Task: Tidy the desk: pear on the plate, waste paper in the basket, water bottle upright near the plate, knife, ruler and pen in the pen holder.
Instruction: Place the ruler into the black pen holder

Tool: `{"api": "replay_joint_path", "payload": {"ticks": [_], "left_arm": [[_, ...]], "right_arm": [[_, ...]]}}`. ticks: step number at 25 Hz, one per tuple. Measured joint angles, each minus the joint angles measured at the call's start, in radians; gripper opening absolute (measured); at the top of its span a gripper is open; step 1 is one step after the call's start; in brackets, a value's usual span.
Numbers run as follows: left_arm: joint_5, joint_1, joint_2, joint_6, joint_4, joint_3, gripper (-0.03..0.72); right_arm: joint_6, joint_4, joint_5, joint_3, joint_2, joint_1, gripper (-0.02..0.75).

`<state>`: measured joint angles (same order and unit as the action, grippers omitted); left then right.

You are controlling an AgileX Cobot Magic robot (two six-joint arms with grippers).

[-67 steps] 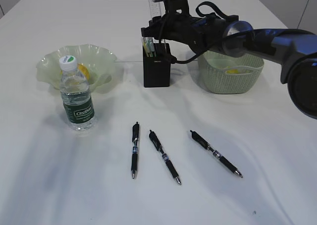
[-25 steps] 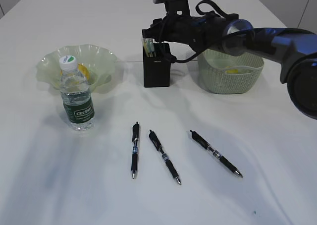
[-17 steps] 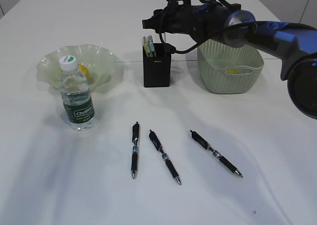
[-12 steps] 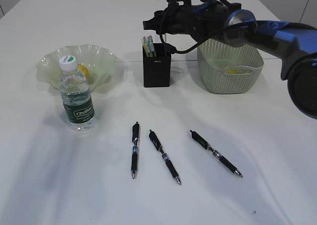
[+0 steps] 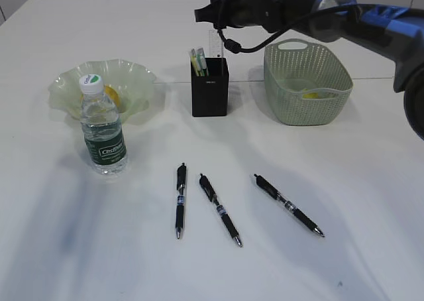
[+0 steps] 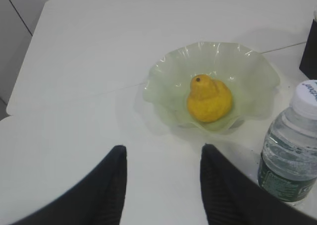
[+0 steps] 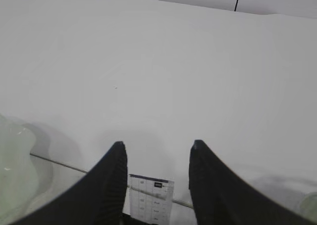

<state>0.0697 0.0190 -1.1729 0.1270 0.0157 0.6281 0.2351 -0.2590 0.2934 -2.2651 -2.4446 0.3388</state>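
Presently my right end effector (image 7: 154, 185) hangs above the pen holder (image 5: 210, 87), fingers apart and gripping nothing; between them the clear ruler (image 7: 151, 197) stands upright, its top edge free. From the exterior view the ruler and a green-handled item, which I cannot identify for certain, protrude from the black holder. Just right of the holder sits the green basket (image 5: 308, 102), with something pale yellow inside that is too small to make out.

My left end effector (image 6: 161, 185) is likewise spread and empty, held over bare counter (image 6: 79, 111) short of the plate (image 6: 163, 86). On that ruffled green plate lies the yellow pear (image 6: 209, 99). Just beside the plate, on its near side, the water bottle (image 5: 103, 126) stands upright with its white cap on.

Nearer the front of the counter lie three pens, well apart from the holder: left pen (image 5: 180, 199), middle pen (image 5: 220, 210) and right pen (image 5: 289, 205), none touching another
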Motion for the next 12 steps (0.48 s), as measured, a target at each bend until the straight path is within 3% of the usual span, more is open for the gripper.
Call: {"api": "replay_joint_path", "payload": {"ticks": [12], "left_arm": [[0.013,0.0,0.0,0.0,0.0,0.0,0.341]], "right_arm": [[-0.039,-0.077,0.176,0.0,0.121,0.0,0.274]]}}
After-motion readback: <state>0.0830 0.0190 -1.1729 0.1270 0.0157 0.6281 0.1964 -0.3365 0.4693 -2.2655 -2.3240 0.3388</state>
